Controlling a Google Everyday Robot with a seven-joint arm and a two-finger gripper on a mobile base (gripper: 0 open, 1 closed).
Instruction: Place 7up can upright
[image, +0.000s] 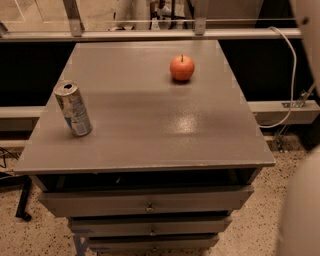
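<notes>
the 7up can is not showing anywhere on the worktop (150, 125), and the gripper is sitting out of frame, so i cannot tell whether it is carrying the can. a slim blue-marked can (73, 108) is standing near left and an apple (182, 67) is resting near the back, a little right of centre, likely leaving the middle for the placing.

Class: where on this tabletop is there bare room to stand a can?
Widest: the tabletop centre and right front, between the silver can at the left edge and the apple near the back. The back left corner is free too. Nowhere is crowded. The gripper is out of view.
</notes>
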